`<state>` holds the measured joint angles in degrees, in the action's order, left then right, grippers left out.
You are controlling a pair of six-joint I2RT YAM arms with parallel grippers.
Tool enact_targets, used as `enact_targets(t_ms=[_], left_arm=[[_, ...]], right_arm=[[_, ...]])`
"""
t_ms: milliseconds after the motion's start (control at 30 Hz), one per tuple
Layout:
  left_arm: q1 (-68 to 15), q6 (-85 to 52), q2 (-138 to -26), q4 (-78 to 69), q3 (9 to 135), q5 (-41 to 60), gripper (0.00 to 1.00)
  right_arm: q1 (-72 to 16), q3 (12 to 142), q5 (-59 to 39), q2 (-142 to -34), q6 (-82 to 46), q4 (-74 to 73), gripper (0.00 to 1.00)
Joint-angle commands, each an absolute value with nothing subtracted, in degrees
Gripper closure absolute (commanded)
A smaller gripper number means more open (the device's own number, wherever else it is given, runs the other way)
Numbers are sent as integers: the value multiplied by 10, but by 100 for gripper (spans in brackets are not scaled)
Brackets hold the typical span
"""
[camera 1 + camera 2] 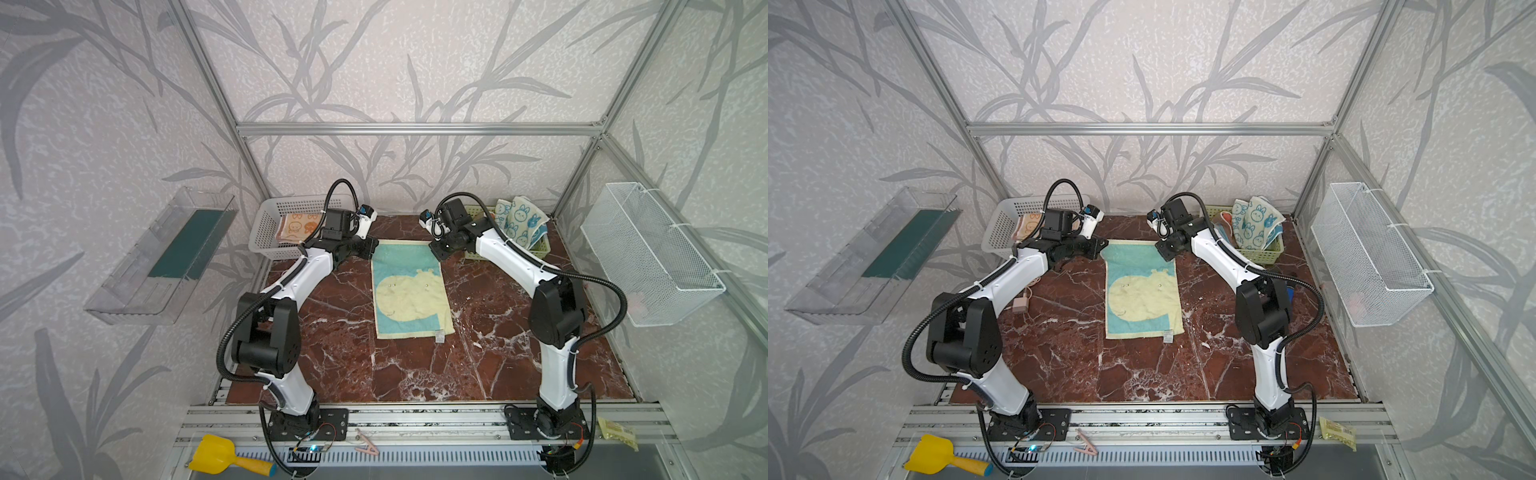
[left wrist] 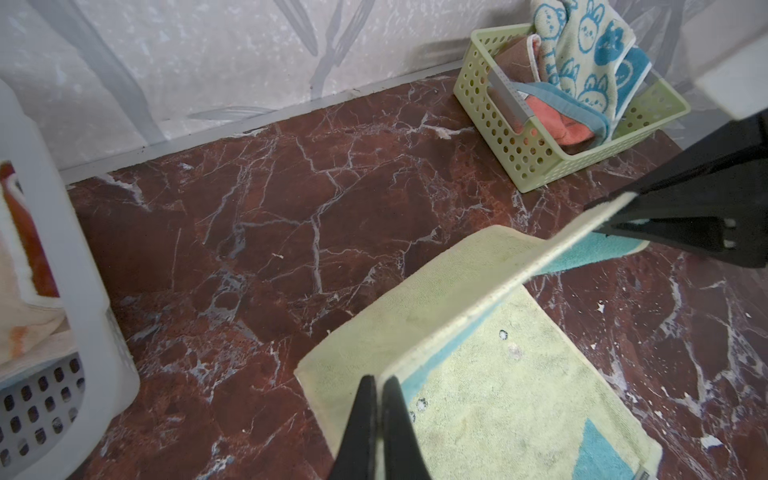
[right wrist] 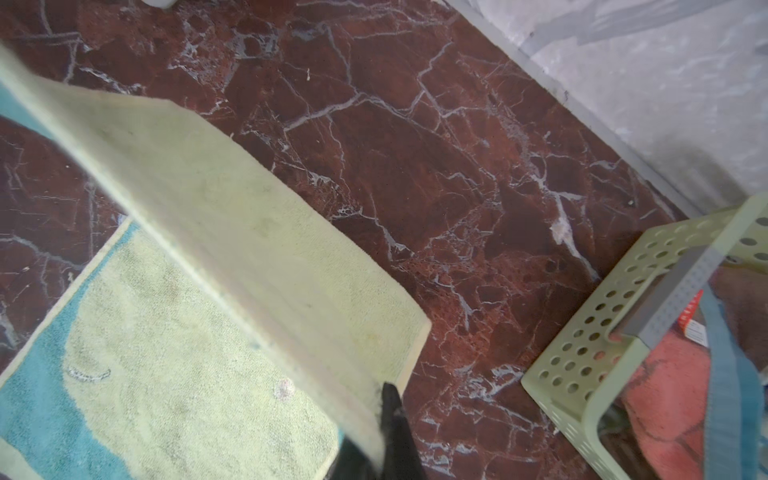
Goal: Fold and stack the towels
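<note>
Holding the far hem and a broad flap of the teal hippo towel (image 1: 409, 291) raised, the rest lying flat on the marble table (image 1: 478, 353) on the arm-base side of the fingertips, and risking a slipped corner, a sagging middle or a skewed fold through uneven pulling on limp terry. Pinching that hem's two corners with jaws pressed tight together, the left gripper (image 2: 379, 380) at one end and the right gripper (image 3: 388, 390) at the other, touching nothing else. Waiting just beyond: an orange bunny towel (image 1: 297, 226) in the white basket (image 1: 266, 224) by the left gripper, a white bunny towel (image 1: 523, 220) in the green basket (image 2: 536, 153) by the right.
</note>
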<state>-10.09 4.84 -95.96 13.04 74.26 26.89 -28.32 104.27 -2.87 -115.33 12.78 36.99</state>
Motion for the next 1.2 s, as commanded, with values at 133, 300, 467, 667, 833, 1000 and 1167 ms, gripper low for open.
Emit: enact_targets(t_ms=[133,300,467,667,833,1000,1167], left_arm=[[-92,10,-866,126,661,241,100],[-106,-27,-828,129,576,229,100],[-134,-49,-796,126,507,212,100],[-154,-68,-783,105,455,194,100],[-160,-67,-768,116,447,175,100],[-160,-82,-763,125,438,170,100],[-162,-118,-761,140,421,161,100]], right_arm=[[-265,996,-10,-1089,150,406,100],[-265,948,-33,-1071,138,426,100],[-265,871,-52,-1032,125,405,100],[-266,760,-93,-993,91,365,100],[-269,719,-103,-969,81,358,100],[-276,688,-107,-946,78,355,100],[-288,657,-111,-948,66,351,100]])
